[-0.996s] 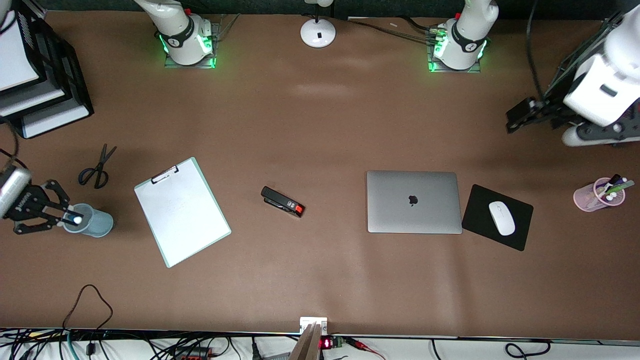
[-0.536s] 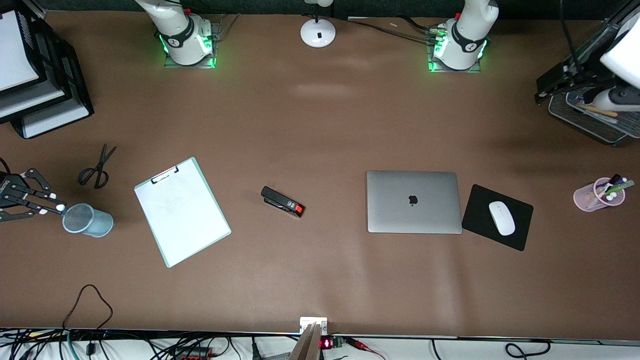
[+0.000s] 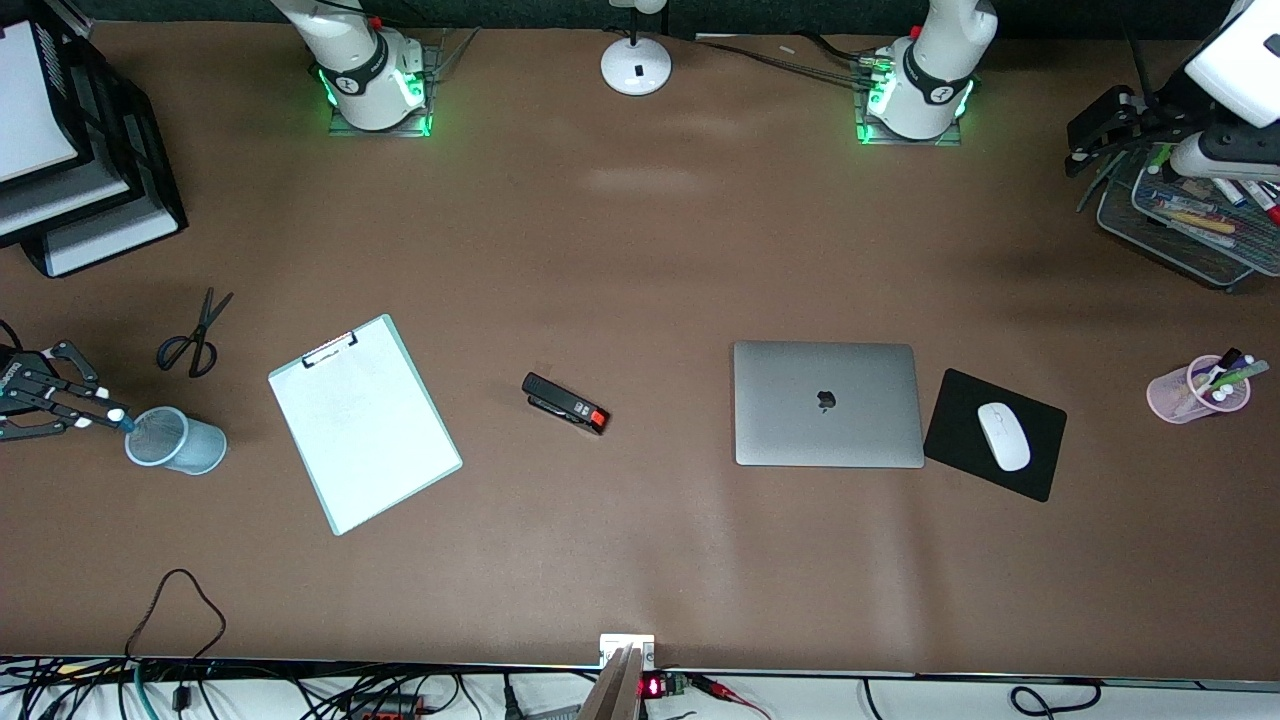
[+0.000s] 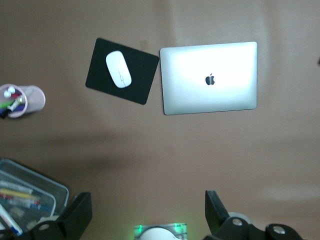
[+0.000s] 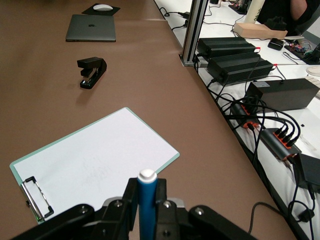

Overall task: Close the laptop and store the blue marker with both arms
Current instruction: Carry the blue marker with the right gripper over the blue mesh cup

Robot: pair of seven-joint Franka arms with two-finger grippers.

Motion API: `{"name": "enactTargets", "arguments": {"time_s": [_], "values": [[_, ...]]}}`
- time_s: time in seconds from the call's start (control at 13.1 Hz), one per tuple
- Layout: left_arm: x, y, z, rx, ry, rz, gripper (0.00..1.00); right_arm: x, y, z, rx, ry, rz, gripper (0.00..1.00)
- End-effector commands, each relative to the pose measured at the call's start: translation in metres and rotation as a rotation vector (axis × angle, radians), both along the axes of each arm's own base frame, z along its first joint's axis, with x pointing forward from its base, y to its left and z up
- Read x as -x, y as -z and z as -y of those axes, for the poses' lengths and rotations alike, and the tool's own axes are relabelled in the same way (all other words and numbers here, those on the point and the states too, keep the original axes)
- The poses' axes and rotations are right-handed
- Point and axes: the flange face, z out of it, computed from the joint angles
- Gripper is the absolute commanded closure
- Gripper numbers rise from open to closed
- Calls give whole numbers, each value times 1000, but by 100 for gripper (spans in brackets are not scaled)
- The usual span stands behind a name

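Observation:
The laptop [image 3: 828,403] lies closed on the table, apple logo up; it also shows in the left wrist view [image 4: 209,77] and the right wrist view [image 5: 91,27]. My right gripper [image 3: 100,412] is at the right arm's end of the table, beside a blue-grey mesh cup [image 3: 178,441]. It is shut on the blue marker [image 3: 121,415], whose white end sticks out past the fingers in the right wrist view [image 5: 147,192]. My left gripper [image 3: 1088,140] is open and empty, up by the black mesh tray [image 3: 1205,262]; its fingers [image 4: 215,212] stand wide apart.
A clipboard [image 3: 362,423] and a black stapler [image 3: 565,403] lie between the cup and the laptop; scissors lie near the cup. A black mousepad [image 3: 955,440] with a white mouse [image 3: 1003,436] lies beside the laptop. A pink pen cup [image 3: 1195,390] and stacked paper trays [image 3: 70,150] are at the table's ends.
My right gripper has drawn back from over the mesh cup with the marker still in it. My left arm has moved toward the bases, uncovering the mesh tray.

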Motion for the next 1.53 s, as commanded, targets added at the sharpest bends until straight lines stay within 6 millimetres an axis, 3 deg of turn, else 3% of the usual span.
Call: {"name": "enactTargets", "arguments": {"time_s": [0.0,0.46,0.61,1.07,1.46], "values": [[16,9,-13,0,43,36,0,0,3,12,-44,-12,23,100],[9,17,-15,0,29,52,0,15,24,7,-6,-182,-21,100],[9,17,-14,0,30,52,0,20,33,16,-14,-202,-9,100],[7,14,-8,3,43,60,0,-3,26,17,19,-221,55,100],[0,25,-14,7,41,35,0,-4,48,17,9,-233,55,100]]}}
